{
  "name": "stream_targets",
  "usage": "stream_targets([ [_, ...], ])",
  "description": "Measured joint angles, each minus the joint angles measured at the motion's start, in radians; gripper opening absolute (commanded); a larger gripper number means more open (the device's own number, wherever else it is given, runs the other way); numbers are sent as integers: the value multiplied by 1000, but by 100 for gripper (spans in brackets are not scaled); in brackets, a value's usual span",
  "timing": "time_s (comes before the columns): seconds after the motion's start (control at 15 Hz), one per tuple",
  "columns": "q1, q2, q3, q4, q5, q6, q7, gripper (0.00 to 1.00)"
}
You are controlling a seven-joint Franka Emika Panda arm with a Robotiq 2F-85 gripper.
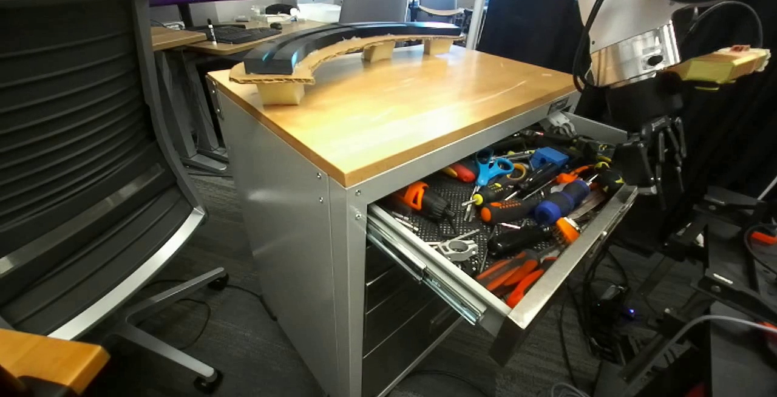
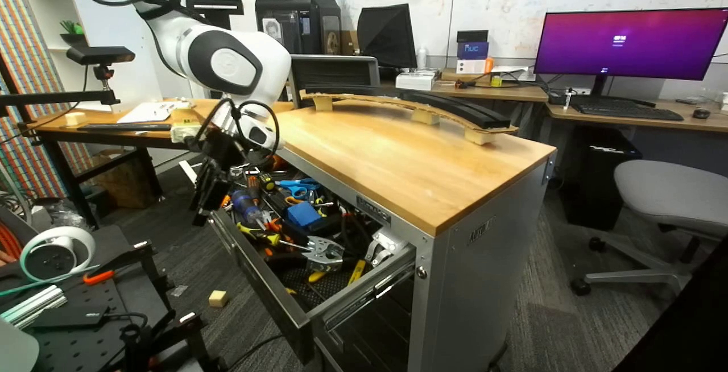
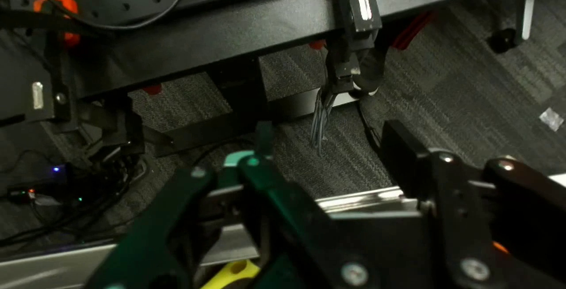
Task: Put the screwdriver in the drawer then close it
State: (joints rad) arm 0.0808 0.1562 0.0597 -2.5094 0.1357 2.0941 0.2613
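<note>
The drawer (image 1: 570,266) is the wide grey top drawer of the cabinet, pulled out and full of tools. It is also open in an exterior view (image 2: 264,281), and its front rim (image 3: 371,198) crosses the lower wrist view. I cannot pick out the small black screwdriver for certain among the tools; a black handle (image 1: 519,239) lies in the drawer. My gripper (image 3: 331,147) is open, with nothing held between its fingers. It hangs at the drawer's front edge in both exterior views (image 1: 652,184) (image 2: 210,198). Its fingers point past the rim, with floor beyond.
The wooden cabinet top (image 1: 425,105) carries a curved black piece on cardboard (image 1: 352,45). In the drawer lie blue scissors (image 1: 491,169), a blue-handled tool (image 1: 561,203) and orange-handled pliers (image 1: 510,272). A black perforated cart (image 3: 212,19) stands in front of the drawer.
</note>
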Motion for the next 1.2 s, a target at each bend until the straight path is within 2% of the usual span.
stream_targets([
  [0.27,18,63,-7,60,-30,41,154,6],
  [0.47,71,88,-7,121,-146,70,291,0],
  [0.53,87,98,-8,144,-193,78,333,5],
  [0.87,153,169,-19,258,-466,106,496,6],
  [1.2,221,251,-47,357,-738,103,601,6],
])
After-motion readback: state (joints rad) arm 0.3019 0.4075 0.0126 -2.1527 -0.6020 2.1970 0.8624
